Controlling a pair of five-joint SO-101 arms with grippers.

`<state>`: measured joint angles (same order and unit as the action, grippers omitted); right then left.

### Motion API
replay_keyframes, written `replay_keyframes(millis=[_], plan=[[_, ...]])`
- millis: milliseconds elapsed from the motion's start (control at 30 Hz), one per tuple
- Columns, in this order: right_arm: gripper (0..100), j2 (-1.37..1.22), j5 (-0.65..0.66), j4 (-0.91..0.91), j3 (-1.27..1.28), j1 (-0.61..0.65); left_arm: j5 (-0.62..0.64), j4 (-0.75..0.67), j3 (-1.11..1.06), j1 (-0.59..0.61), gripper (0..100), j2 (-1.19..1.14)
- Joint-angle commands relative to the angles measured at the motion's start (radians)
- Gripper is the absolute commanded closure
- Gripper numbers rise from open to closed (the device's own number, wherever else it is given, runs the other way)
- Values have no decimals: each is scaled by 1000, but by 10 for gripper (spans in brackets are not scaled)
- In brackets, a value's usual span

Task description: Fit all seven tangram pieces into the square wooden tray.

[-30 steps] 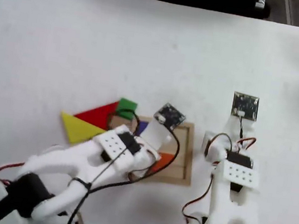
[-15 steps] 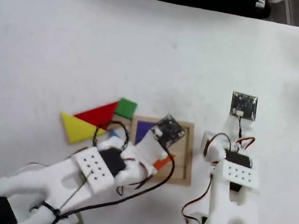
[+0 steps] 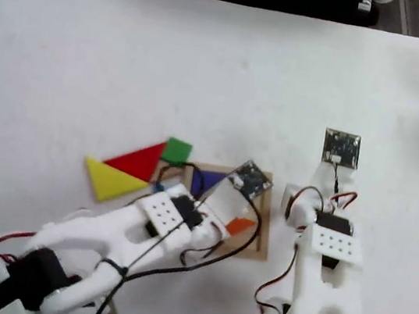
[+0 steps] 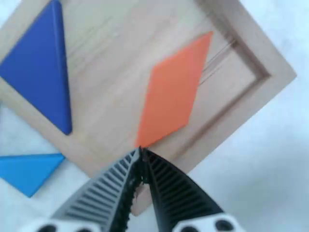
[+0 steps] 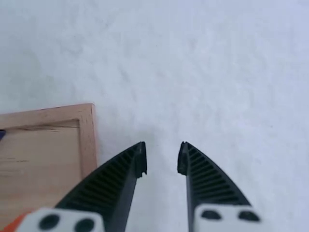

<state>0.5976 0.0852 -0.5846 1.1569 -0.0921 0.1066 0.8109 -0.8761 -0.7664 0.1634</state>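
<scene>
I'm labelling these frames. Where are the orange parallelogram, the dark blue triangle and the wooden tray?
orange parallelogram (image 4: 174,92), left wrist view, middle of its face.
dark blue triangle (image 4: 42,71), left wrist view, middle of its face.
wooden tray (image 4: 253,41), left wrist view, on its raised rim.

Left arm (image 3: 102,240) and right arm (image 3: 323,292): white shells, plates dotted with holes, black motor blocks. Loose black and red cables run along both. A small dark circuit board (image 3: 342,148) sits on each wrist. Jaws black, ribbed, pointed.
</scene>
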Motion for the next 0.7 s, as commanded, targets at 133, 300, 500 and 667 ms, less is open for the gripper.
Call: replay_keyframes(millis=[133, 300, 500, 667], plan=[[879, 15, 0, 10, -51, 10, -9, -58, 78, 107, 977, -71], [879, 15, 0, 8, -51, 8, -9, -66, 147, 165, 977, -137], [879, 15, 0, 8, -51, 8, -9, -68, 245, 186, 977, -211], [879, 15, 0, 8, -51, 8, -9, -60, 296, 223, 977, -226]])
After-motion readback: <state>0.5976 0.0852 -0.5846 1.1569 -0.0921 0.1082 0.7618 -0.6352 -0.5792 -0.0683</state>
